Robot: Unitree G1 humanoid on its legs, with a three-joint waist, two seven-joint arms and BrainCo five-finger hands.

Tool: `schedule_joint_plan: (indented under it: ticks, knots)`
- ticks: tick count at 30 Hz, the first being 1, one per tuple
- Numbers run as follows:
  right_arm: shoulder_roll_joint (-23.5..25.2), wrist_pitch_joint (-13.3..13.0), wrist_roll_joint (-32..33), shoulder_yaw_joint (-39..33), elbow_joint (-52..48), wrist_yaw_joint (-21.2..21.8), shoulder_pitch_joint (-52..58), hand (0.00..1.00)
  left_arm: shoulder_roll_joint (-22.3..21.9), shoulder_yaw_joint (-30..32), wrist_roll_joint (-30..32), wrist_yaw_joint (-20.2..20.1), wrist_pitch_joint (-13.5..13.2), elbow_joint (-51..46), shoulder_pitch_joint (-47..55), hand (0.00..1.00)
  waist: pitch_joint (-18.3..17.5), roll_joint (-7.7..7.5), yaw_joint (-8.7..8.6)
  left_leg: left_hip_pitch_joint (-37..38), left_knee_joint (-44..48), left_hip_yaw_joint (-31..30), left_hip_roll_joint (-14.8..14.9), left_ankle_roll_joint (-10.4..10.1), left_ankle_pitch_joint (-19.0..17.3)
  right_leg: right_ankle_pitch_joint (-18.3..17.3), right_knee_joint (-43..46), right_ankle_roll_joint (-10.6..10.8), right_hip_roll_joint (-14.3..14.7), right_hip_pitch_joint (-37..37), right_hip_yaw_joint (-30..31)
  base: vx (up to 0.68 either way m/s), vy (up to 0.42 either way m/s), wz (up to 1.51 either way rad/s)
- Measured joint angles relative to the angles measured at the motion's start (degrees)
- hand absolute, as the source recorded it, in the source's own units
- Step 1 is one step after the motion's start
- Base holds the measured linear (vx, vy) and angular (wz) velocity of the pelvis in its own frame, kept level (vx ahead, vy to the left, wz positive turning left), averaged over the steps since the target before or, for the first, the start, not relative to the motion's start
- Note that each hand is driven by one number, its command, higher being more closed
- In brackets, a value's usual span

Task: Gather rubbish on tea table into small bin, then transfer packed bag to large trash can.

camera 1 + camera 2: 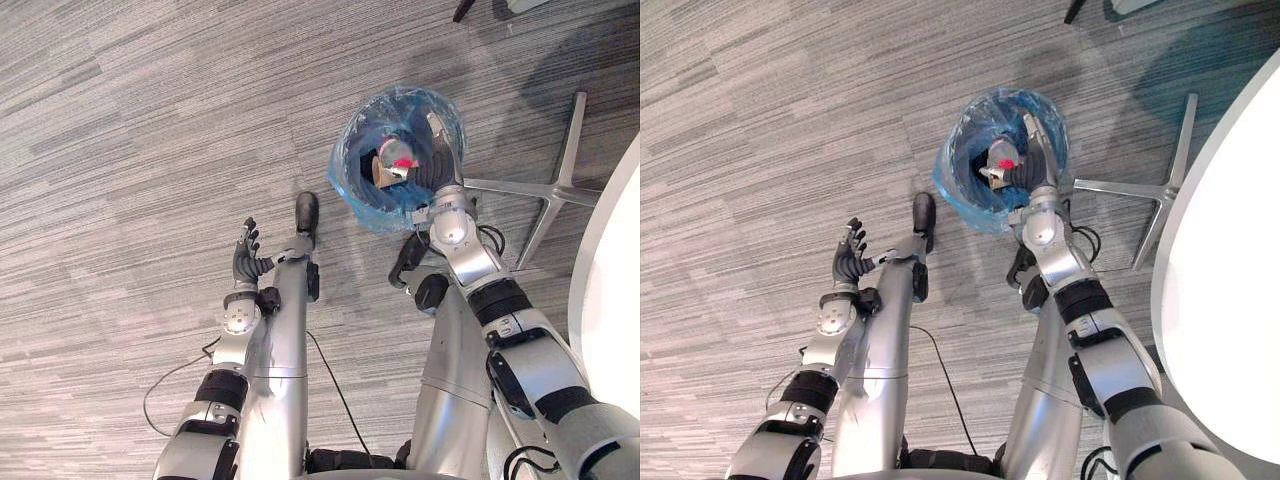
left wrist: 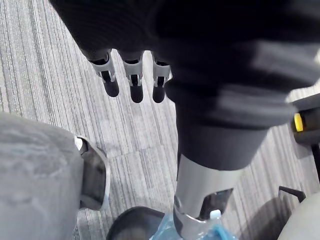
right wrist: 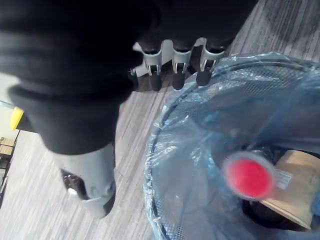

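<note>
Right hand point(image 1: 438, 165), up from the frame's lower right, hangs over the small bin point(image 1: 352, 200) at upper centre, fingers point(image 3: 175, 70) straight, gripping nothing. Red-capped rubbish point(image 3: 248, 177) lies in the blue bag point(image 3: 190, 150) directly beneath. Left hand point(image 1: 247, 255), slack-fingered and empty, sits well apart at lower left, so the right looks better placed for the bag's rim.

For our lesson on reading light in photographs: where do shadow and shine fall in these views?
Left eye view: a broad soft shadow darkens the carpet beyond the chair base, and the blue bag carries pale highlights. Right wrist view: the bag's folds show white sheen. Right eye view: the white table is evenly bright, without hard glare.
</note>
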Motion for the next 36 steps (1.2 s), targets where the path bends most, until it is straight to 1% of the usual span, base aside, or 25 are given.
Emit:
schedule_joint_plan:
  ticks: [6,11,12,14,15,16,19,21,23,26,28,31,33,36]
  knots:
    - [1.3,0.0,-2.7,0.5,-0.8,0.1,3.4,0.00,0.0,0.2,0.0,0.9,0.3,0.4,0.0,0.00,0.0,-0.02,-0.06,1.1,-0.6,-0.1,0.2,-0.4,0.6,0.2,-0.2,-0.3,0.6,0.7,-0.1,-0.03,-0.011,-0.04]
    - [2.3,-0.1,-5.5,1.3,-5.4,0.2,6.8,0.00,0.0,1.3,0.1,1.0,1.0,1.4,0.0,0.00,-0.1,-0.14,-0.58,2.7,-2.3,-0.1,0.5,-0.6,1.1,0.3,-1.2,-0.5,0.9,2.1,-0.5,-0.03,-0.013,-0.01]
    - [2.4,-0.2,-7.0,2.1,-7.5,0.2,7.8,0.00,0.0,1.3,0.1,1.0,1.2,1.4,0.0,0.00,-0.1,-0.22,-0.42,3.1,-2.6,0.1,1.1,-0.7,1.2,0.7,-1.8,-1.1,1.3,2.4,-0.5,-0.02,-0.019,-0.09]
    - [2.4,-0.2,-8.2,3.3,-8.5,0.4,8.0,0.00,0.0,1.3,0.1,1.0,1.3,1.5,0.0,0.00,-0.1,-0.23,-0.48,3.2,-2.6,0.1,1.2,-0.9,1.4,0.9,-2.1,-1.4,1.6,2.6,-0.6,-0.04,-0.021,-0.07]
    - [2.8,-0.4,-13.9,6.1,-9.4,2.5,8.7,0.00,0.0,1.7,0.1,1.0,1.4,1.5,0.0,0.00,-0.1,-0.31,-1.42,4.5,-4.3,0.3,1.2,-1.0,2.1,1.0,-2.8,-1.6,1.7,3.4,-0.7,-0.05,-0.029,-0.01]
    - [2.8,-0.4,-15.6,6.5,-9.4,2.7,8.9,0.00,0.0,1.8,0.1,1.0,1.3,1.5,0.0,0.00,-0.1,-0.31,-1.40,4.8,-4.6,0.3,1.3,-1.0,2.1,1.0,-2.9,-1.7,1.8,3.5,-0.7,-0.06,-0.034,0.01]
    - [2.6,-0.4,-16.1,7.9,-9.4,2.7,9.1,0.00,0.0,1.9,0.1,0.9,1.3,1.5,0.0,0.00,-0.1,-0.33,-1.42,4.8,-4.7,0.3,1.7,-1.2,2.3,1.1,-3.1,-1.7,2.3,3.6,-0.7,-0.03,-0.016,-0.05]
    - [2.8,-0.4,-16.7,8.6,-8.4,2.7,9.2,0.00,0.1,2.0,0.1,1.0,1.2,1.5,0.0,0.00,-0.1,-0.43,-1.46,4.8,-4.9,0.3,1.8,-1.2,2.3,1.1,-3.2,-1.7,2.4,3.5,-0.8,-0.03,-0.013,-0.01]
    - [3.2,-0.2,-20.4,10.4,-5.2,2.8,8.0,0.00,0.1,2.2,0.1,1.0,0.5,1.3,0.0,0.00,-0.1,-0.63,-1.45,4.3,-5.7,0.2,1.7,-1.3,2.5,1.0,-3.3,-1.7,2.3,2.8,-1.0,-0.03,-0.016,0.05]
    - [3.9,0.4,-21.7,11.6,-1.7,3.1,6.5,0.00,0.1,2.3,0.1,1.2,-0.1,1.4,-0.4,0.00,-0.1,-0.65,-1.36,2.9,-6.0,0.0,1.7,-1.2,3.0,1.0,-3.2,-1.7,2.2,1.4,-1.4,-0.03,-0.015,0.07]
    - [3.9,0.8,-21.8,12.2,0.3,3.6,5.8,0.00,0.2,2.3,0.1,1.2,-0.1,1.5,-0.7,0.00,-0.1,-0.67,-1.41,1.8,-5.8,-0.1,1.3,-1.3,3.1,0.8,-2.4,-1.5,1.7,0.2,-1.3,-0.03,-0.008,0.13]
    - [3.9,2.4,-21.8,12.1,2.8,3.5,4.0,0.00,0.4,2.4,0.0,1.6,-0.2,1.6,-1.5,0.00,0.0,-0.69,-1.21,-0.1,-4.9,-0.5,0.9,-1.3,3.1,0.4,-1.4,-1.7,1.2,-1.4,-1.6,-0.04,-0.001,0.10]
    - [3.9,2.6,-21.8,12.0,4.2,3.3,2.7,0.00,0.4,2.3,0.0,1.8,-0.3,1.6,-1.6,0.00,0.0,-0.69,-1.34,-0.8,-4.4,-0.9,0.5,-1.2,3.0,0.0,-0.7,-1.7,0.7,-1.9,-1.9,-0.05,0.007,0.14]
    - [4.5,3.1,-21.8,12.0,7.5,3.2,0.9,0.00,0.2,2.3,-1.0,1.9,-1.2,1.4,-1.6,0.00,0.0,-0.69,-1.04,-1.8,-4.1,-1.0,0.2,-1.2,3.0,-0.3,-0.1,-1.8,0.3,-2.8,-1.9,-0.05,0.008,0.09]
